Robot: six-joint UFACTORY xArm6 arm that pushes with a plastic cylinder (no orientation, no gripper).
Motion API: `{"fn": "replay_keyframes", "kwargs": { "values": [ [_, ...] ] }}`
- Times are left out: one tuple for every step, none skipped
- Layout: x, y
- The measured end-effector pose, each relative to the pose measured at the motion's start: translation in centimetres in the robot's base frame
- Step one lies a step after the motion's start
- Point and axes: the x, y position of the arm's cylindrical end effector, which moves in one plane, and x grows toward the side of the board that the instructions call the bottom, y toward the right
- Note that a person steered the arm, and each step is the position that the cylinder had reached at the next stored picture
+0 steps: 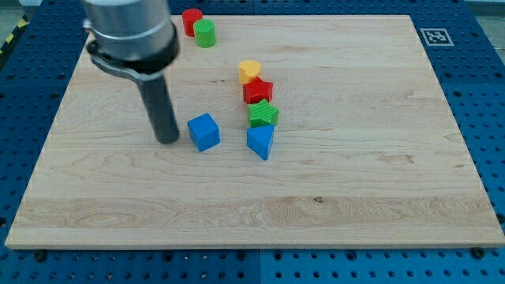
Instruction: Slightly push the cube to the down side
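A blue cube [204, 132] lies on the wooden board [355, 181], left of the middle. My tip [167, 140] stands on the board just to the cube's left, a small gap apart. A column of blocks runs to the cube's right: a yellow heart-shaped block [249, 71] at the top, a red star-shaped block [257, 91] under it, a green star-shaped block [263, 115], then a blue triangle block [261, 142] at the bottom, level with the cube.
A red cylinder [192, 20] and a green cylinder [205, 33] touch each other near the board's top edge. A black and white marker tag [435, 35] sits off the board's top right corner. Blue perforated table surrounds the board.
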Motion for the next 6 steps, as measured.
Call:
{"fn": "replay_keyframes", "kwargs": {
  "values": [
    [-4.3,-3.2],
    [-5.3,-1.2],
    [-2.9,4.5],
    [-0.7,9.1],
    [1.6,9.7],
    [1.0,7.2]
  ]
}}
